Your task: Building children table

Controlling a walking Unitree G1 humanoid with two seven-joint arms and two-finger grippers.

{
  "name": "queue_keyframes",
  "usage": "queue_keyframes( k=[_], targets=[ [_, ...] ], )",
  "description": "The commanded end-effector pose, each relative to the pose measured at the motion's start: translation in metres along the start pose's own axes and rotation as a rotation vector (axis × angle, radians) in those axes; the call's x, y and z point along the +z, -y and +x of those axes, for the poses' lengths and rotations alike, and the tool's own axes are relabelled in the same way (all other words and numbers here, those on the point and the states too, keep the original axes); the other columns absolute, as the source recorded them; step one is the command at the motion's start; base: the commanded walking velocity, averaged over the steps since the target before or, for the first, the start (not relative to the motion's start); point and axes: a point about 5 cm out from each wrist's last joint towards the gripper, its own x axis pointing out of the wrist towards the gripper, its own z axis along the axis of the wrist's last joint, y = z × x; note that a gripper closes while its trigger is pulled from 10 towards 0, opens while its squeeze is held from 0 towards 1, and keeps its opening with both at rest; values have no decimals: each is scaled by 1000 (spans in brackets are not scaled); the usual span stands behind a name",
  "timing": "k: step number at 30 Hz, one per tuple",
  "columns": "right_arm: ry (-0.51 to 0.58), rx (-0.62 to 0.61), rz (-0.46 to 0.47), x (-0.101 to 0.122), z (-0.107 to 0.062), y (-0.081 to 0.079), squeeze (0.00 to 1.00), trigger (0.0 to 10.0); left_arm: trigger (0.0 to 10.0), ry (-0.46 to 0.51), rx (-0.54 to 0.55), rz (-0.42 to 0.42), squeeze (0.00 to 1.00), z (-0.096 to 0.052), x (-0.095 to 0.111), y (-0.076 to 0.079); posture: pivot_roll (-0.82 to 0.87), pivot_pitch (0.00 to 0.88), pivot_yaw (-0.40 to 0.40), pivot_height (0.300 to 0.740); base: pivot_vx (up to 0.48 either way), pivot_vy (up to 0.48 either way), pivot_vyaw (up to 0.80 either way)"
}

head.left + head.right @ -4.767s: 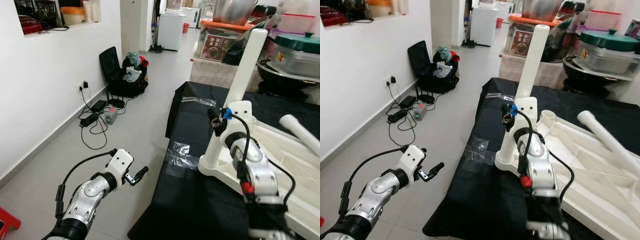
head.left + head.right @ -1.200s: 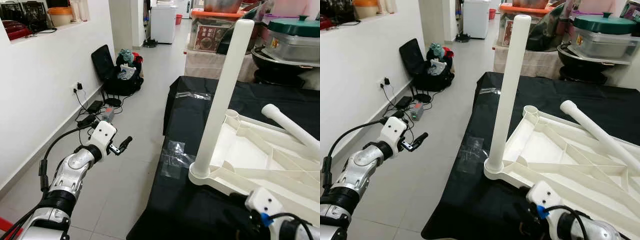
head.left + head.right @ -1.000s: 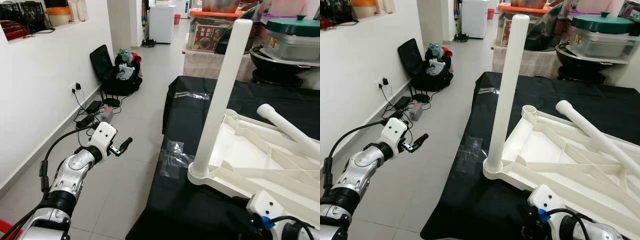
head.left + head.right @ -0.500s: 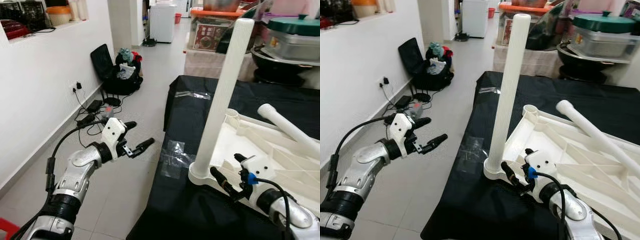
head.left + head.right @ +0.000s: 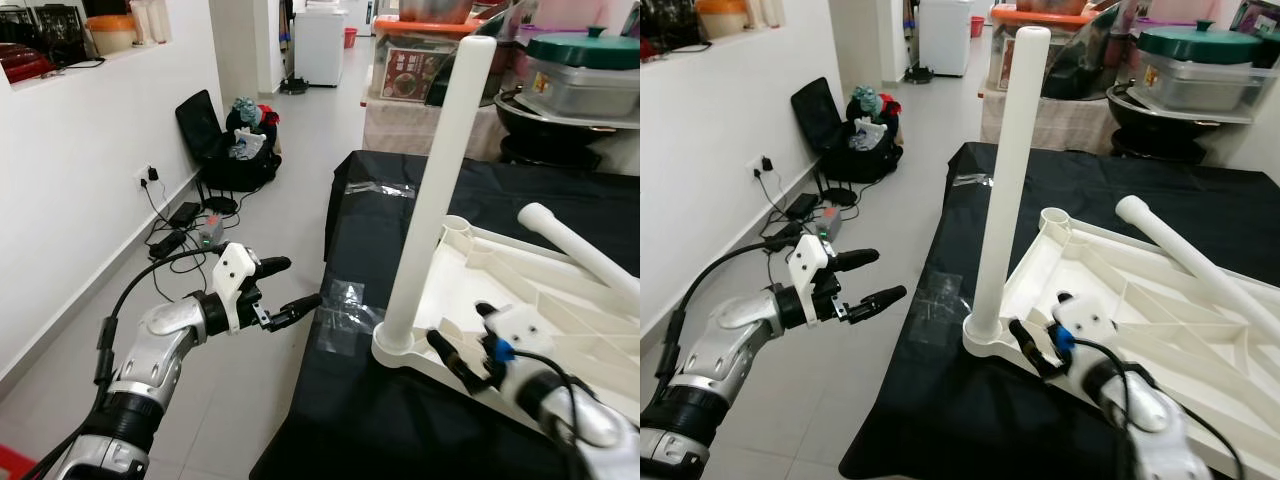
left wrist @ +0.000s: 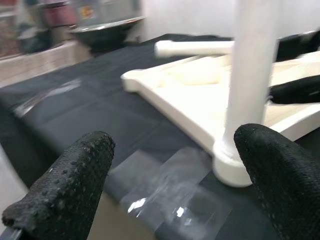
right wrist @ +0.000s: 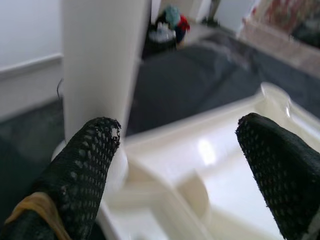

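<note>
Evidently the upright white leg [image 5: 438, 190] at frame centre looked stiff, light and slick (best gripped low), with both end effectors, left [image 5: 288, 288] and right [image 5: 1028, 352], spread empty.

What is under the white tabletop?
The upturned tabletop lies on a black cloth, with clear tape on the cloth near its edge. Whatever supports the cloth is covered.

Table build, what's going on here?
The white tabletop lies upside down on the black cloth, one leg standing upright in its corner socket, another leg lying loose across it. The right end effector is open at the base of the upright leg, not gripping it. The left end effector is open over the floor beside the cloth.
</note>
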Motion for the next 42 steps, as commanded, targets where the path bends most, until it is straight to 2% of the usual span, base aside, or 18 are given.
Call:
queue_keyframes(
  k=[1,4,5,7,9,12,18,20,21,22,23,26,33,42],
  targets=[
    [1,2,-14,0,6,-5,0,10000,10000,-3,-33,-27,0,7,-1,2,1,0,-9,740,0,0,0],
    [16,-13,-33,4,12,-5,0,10000,10000,-12,-77,-26,0,20,1,4,-8,0,2,740,0,0,0],
    [16,-13,-33,4,12,-5,0,10000,10000,-12,-77,-26,0,20,1,4,-8,0,2,740,0,0,0],
    [23,-80,-30,6,9,6,0,10000,10000,-8,-135,-36,0,31,3,9,-22,0,18,740,0,0,0],
    [23,-80,-30,6,9,6,0,10000,10000,-8,-135,-36,0,31,3,9,-22,0,18,740,0,0,0],
    [6,-146,-30,3,1,18,0,10000,10000,-6,-202,-47,0,40,3,18,-40,0,33,740,0,0,0],
    [-9,-156,-36,-2,-4,19,0,10000,10000,-13,-215,-47,0,44,0,21,-50,0,42,740,0,0,0],
    [-8,-152,-32,-2,-3,16,0,10000,10000,-19,-216,-45,0,47,-1,21,-54,0,46,740,0,0,0],
    [6,-124,-20,-2,4,1,0,10000,10000,-15,-208,-27,0,54,2,19,-56,0,50,740,0,0,0],
    [13,-105,-14,-1,8,-6,0,10000,10000,-9,-197,-22,0,56,5,17,-56,0,49,740,0,0,0],
    [13,-105,-14,-1,8,-6,0,10000,10000,-9,-197,-22,0,56,5,17,-56,0,49,740,0,0,0],
    [23,-67,-13,0,18,-21,0,10000,10000,-1,-163,-17,0,58,7,12,-55,0,44,740,0,0,0],
    [29,-51,-17,1,25,-29,0,10000,10000,1,-152,-22,0,59,6,11,-54,0,42,740,0,0,0],
    [28,-43,-11,-1,28,-35,0,10000,10000,13,-204,-45,0,70,5,19,-75,0,57,740,0,0,0]
  ],
)
